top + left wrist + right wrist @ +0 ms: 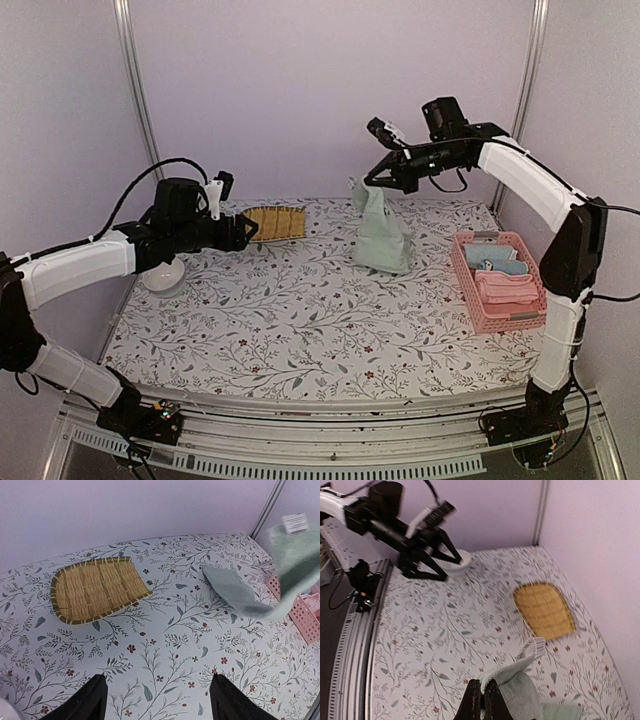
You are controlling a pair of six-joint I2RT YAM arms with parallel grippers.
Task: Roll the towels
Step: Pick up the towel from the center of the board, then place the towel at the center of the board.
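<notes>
A pale sage green towel (383, 237) hangs from my right gripper (372, 183), which is shut on its top edge high above the back of the table; the towel's lower end rests on the tablecloth. In the right wrist view the fingers (475, 700) pinch the towel's hem (520, 687). A pink towel (506, 289) and a light blue towel (497, 259) lie in the pink basket (462, 270). My left gripper (245, 230) hovers open by the woven mat, with only bare cloth between its fingertips (97, 695). From the left wrist the green towel (235, 587) shows at the right.
A yellow-brown woven mat (273, 221) lies at the back left, also seen from both wrists as the mat (95, 588) and the mat (544, 610). A white bowl (163, 273) sits under the left arm. The pink basket stands at the right edge.
</notes>
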